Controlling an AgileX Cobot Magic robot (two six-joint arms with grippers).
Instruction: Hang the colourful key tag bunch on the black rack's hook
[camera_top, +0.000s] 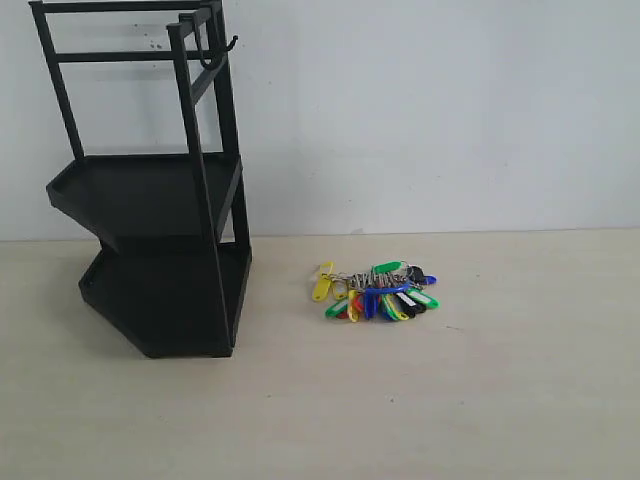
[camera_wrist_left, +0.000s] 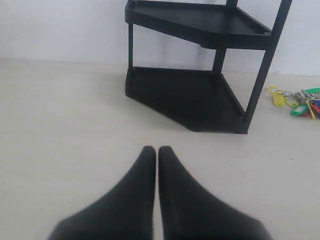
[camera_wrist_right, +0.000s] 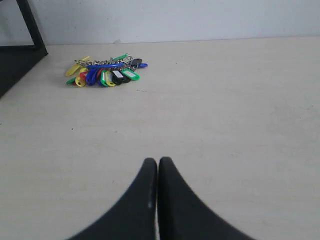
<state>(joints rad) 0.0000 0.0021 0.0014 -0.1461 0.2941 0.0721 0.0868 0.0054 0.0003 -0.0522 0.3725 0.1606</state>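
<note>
The colourful key tag bunch (camera_top: 381, 291) lies flat on the pale table, right of the black rack (camera_top: 160, 200). A thin black hook (camera_top: 222, 50) sticks out from the rack's top frame, with nothing on it. Neither arm shows in the exterior view. In the left wrist view my left gripper (camera_wrist_left: 157, 149) is shut and empty above bare table, with the rack (camera_wrist_left: 200, 75) ahead and the bunch (camera_wrist_left: 300, 100) at the frame's edge. My right gripper (camera_wrist_right: 158, 161) is shut and empty too, well short of the bunch (camera_wrist_right: 105, 71).
A white wall stands close behind the table. The rack's two angular trays (camera_top: 140, 190) hold nothing. A corner of the rack (camera_wrist_right: 20, 55) shows in the right wrist view beside the bunch.
</note>
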